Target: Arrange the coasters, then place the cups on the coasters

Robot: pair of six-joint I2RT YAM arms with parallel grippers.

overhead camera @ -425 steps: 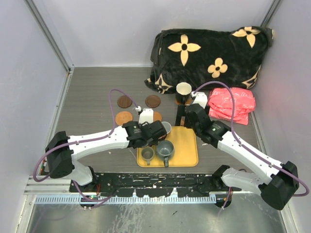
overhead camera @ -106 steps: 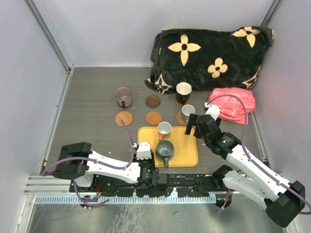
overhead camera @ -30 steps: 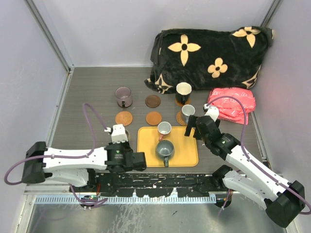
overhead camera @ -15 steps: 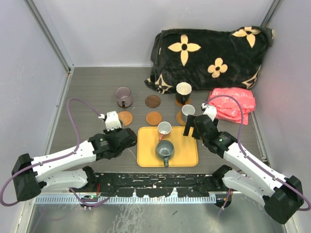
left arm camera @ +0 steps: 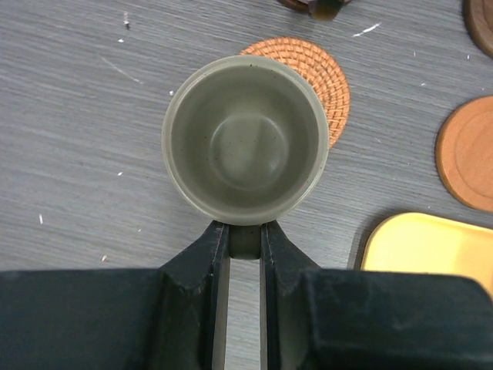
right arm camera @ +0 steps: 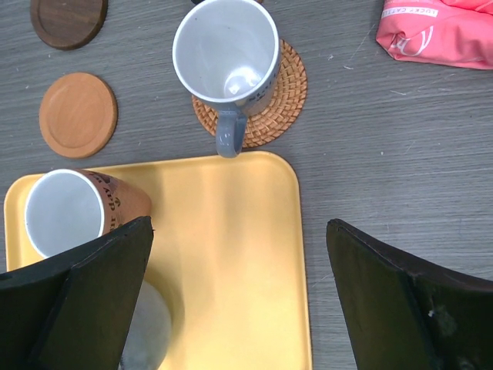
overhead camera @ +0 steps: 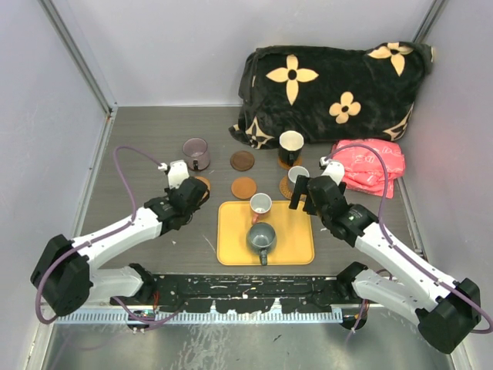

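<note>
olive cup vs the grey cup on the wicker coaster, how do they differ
The olive cup is gripped by its handle in the left gripper; the grey cup stands free. The grey cup sits fully on its wicker coaster; the olive cup overlaps only part of another. Olive cup is green inside, grey cup white. Both are upright and empty.

My left gripper [left arm camera: 245, 231] pinches the handle of an olive cup [left arm camera: 245, 142], one finger [left arm camera: 202, 254] on each side and the jaws almost together. I look straight down into the empty cup. It covers the left part of a wicker coaster [left arm camera: 330, 85]; whether it touches the coaster I cannot tell. To the right an orange-brown coaster [left arm camera: 470, 154] lies on the grey table [left arm camera: 77, 116], with a dark brown coaster [left arm camera: 481, 19] in the top corner. A yellow tray [left arm camera: 431, 243] corner shows lower right.
</note>
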